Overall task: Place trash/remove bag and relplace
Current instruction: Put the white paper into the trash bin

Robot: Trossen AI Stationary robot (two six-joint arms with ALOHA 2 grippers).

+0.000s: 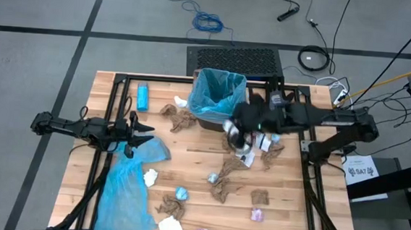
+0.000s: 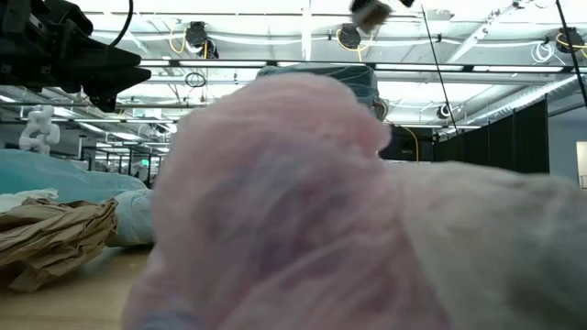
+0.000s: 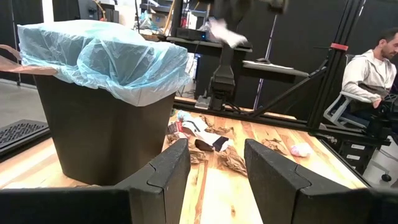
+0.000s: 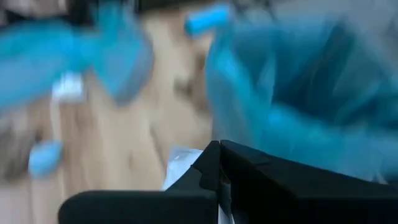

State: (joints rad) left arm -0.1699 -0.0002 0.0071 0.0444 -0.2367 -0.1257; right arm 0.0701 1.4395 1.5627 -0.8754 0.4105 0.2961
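Observation:
A black bin (image 1: 216,112), lined with a light-blue bag (image 3: 106,53), stands at the table's far middle. My right gripper (image 1: 236,134) hovers just off the bin's near right corner, high above the table, shut on a white paper scrap (image 3: 225,34). Trash lies scattered over the wood: brown wads (image 1: 226,182), white bits (image 1: 171,225), a light-blue wrapper (image 1: 182,193) and a pink one (image 1: 256,215). My left gripper (image 1: 145,132) waits at the table's left, held level and open (image 3: 214,168), pointing past the bin's near side with nothing between its fingers. My right gripper pinches the white scrap (image 4: 180,163) between its two shut fingers, which slant downward from the table's right side. The scrap hangs below the fingertips, lifted clear of the table. Which part of the scrap is gripped is hidden by the fingers.
A loose light-blue bag (image 1: 132,179) lies spread on the table's near left. A small solid blue oblong (image 1: 143,96) lies at the far left. A pink wrapper (image 2: 275,202) fills the low view. A person (image 3: 373,68) sits beyond the table.

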